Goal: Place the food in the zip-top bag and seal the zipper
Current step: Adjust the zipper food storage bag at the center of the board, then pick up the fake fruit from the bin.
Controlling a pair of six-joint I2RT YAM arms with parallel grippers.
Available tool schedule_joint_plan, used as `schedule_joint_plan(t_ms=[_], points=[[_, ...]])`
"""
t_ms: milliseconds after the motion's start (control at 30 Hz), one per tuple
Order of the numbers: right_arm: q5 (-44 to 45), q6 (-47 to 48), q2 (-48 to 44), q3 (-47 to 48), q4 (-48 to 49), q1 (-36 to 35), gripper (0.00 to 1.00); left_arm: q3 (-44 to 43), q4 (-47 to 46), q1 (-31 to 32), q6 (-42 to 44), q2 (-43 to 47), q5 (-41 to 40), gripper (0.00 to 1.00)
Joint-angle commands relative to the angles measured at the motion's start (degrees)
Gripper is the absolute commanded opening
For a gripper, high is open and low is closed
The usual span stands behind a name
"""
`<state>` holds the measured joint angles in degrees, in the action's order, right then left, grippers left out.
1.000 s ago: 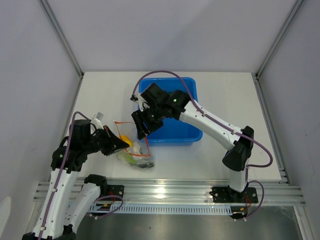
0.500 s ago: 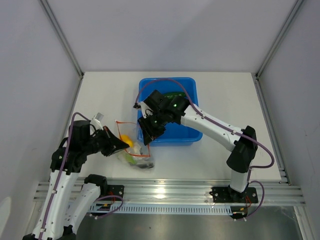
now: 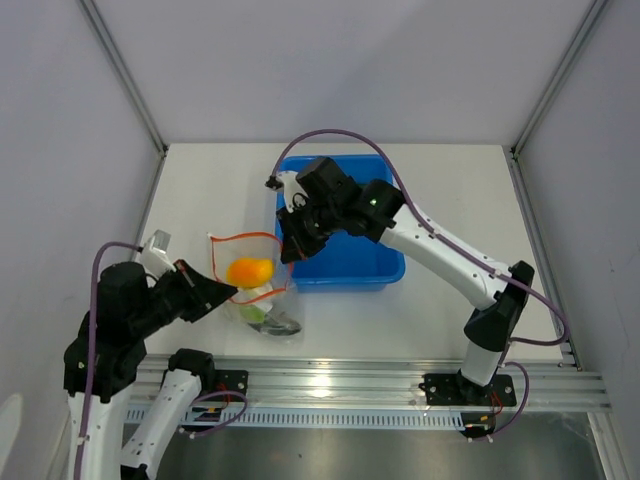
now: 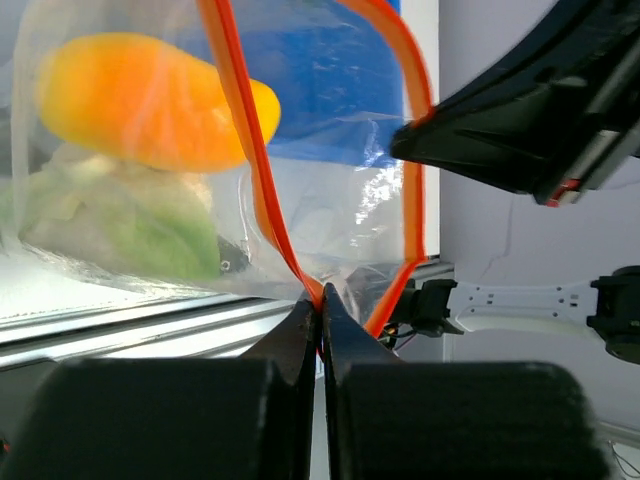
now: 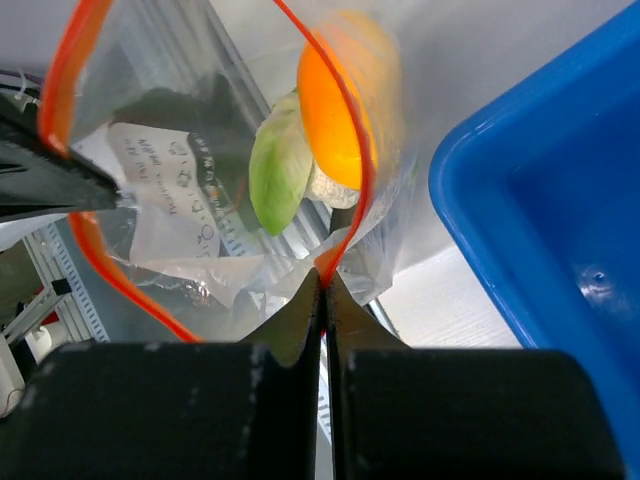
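Now that the right gripper (image 3: 288, 252) has left the blue rectangular plastic bin (image 3: 392, 268) and closed on the bag, both hands have hold of it. Its two black fingers are pressed flat together, with the thin orange-red zipper strip (image 5: 366, 170) nipped between their tips. The left gripper (image 4: 320, 300) is clamped just as tight on the same strip, on the opposite side of the mouth.

A moment ago the left hand held the bag alone and it sagged in a crumpled heap. Since then the left arm has drawn back toward the near-left corner. The clear crinkly zip-top bag (image 3: 262, 300) now hangs stretched between the two hands, its mouth pulled into a wide open loop.

Inside, a rounded yellow-orange toy piece (image 3: 250, 270) sits on top, with a green piece (image 5: 280, 165) and something whitish under it. There is a dark lump at the bottom that I cannot make out. The bag hangs just beside the bin's near-left corner, above the white table (image 3: 200, 190); I cannot tell whether its bottom touches.

With both hands taken up, neither is free to fetch more food. The strip's two lips are well apart and still need bringing together. The right arm hides much of the bin, so I cannot say whether any food is left there.
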<state>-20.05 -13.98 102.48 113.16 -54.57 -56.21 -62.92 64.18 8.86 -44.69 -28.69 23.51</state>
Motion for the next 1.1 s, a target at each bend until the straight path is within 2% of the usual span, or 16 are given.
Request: schedule_joint_plan(t_ms=[0, 67, 133, 233, 267, 367, 533, 600, 633, 733, 767, 867, 900, 933, 1033, 1067], points=[[-2.09, -1.14, -1.58, -5.81, 3.58, 0.48, 0.00, 5.93, 2.00, -0.43, -1.80, -0.05, -0.76, 0.01], [-3.24, -2.28, -0.79, -9.44, 6.13, 0.57, 0.00, 12.79, 1.91, -0.34, -2.07, -2.58, 4.41, 0.01], [-3.94, -2.37, 0.44, -10.33, 6.14, 0.57, 0.00, 14.83, 1.21, -0.43, -2.07, -2.95, 5.41, 0.01], [-2.72, -1.23, 2.11, -7.45, 4.64, 0.48, 0.00, 11.69, -0.28, -0.43, -1.99, -0.68, 0.50, 0.01], [-2.36, -0.79, 2.37, -6.39, 4.30, 0.66, 0.00, 7.59, -0.11, -0.43, -1.64, -0.58, -0.56, 0.01], [-1.92, -0.09, 3.25, -1.21, 2.80, 0.83, 0.00, 3.43, 1.29, -0.43, 0.30, -2.25, -2.85, 0.01], [-2.36, 0.53, 4.57, 2.23, 1.39, 0.66, 0.03, 5.61, 2.53, -0.43, 0.83, -3.92, -1.89, 0.01], [-1.92, 0.62, 5.01, 3.72, 0.61, 0.66, 0.19, 6.66, 1.65, -0.43, 0.13, -2.43, -1.27, 0.01], [-1.83, 0.62, 5.54, 4.25, -0.44, 0.66, 0.34, 8.14, 0.52, -0.43, -0.57, -1.82, -1.10, 0.01], [-1.04, 1.14, 6.15, 7.33, -2.29, 0.75, 0.51, 9.73, -0.11, -0.43, -1.02, -0.67, -0.13, 0.01], [-0.95, 1.15, 6.24, 8.03, -2.65, 0.75, 0.54, 10.18, -0.02, -0.43, -1.02, -0.76, 0.13, 0.01], [1.41, 1.41, 5.72, 11.02, -3.53, 0.92, 0.74, 10.79, -0.20, -0.43, -1.02, -0.58, 0.40, 0.01], [2.90, 1.32, 5.46, 11.72, -3.53, 1.18, 0.82, 10.80, -0.37, -0.43, -1.10, -0.32, 0.57, 0.00], [7.53, 0.36, 5.02, 11.64, -3.27, 1.36, 0.99, 11.32, -0.55, -0.43, -1.28, -0.23, 0.75, 0.01], [17.63, -4.98, 1.42, 7.26, 2.08, 3.46, 0.99, 12.11, -1.17, -0.43, -1.89, 0.38, 1.45, 0.01], [18.20, -5.88, -0.76, 5.77, 5.92, 4.34, 0.99, 12.20, -1.25, -0.43, -1.90, 0.56, 1.45, 0.01]])
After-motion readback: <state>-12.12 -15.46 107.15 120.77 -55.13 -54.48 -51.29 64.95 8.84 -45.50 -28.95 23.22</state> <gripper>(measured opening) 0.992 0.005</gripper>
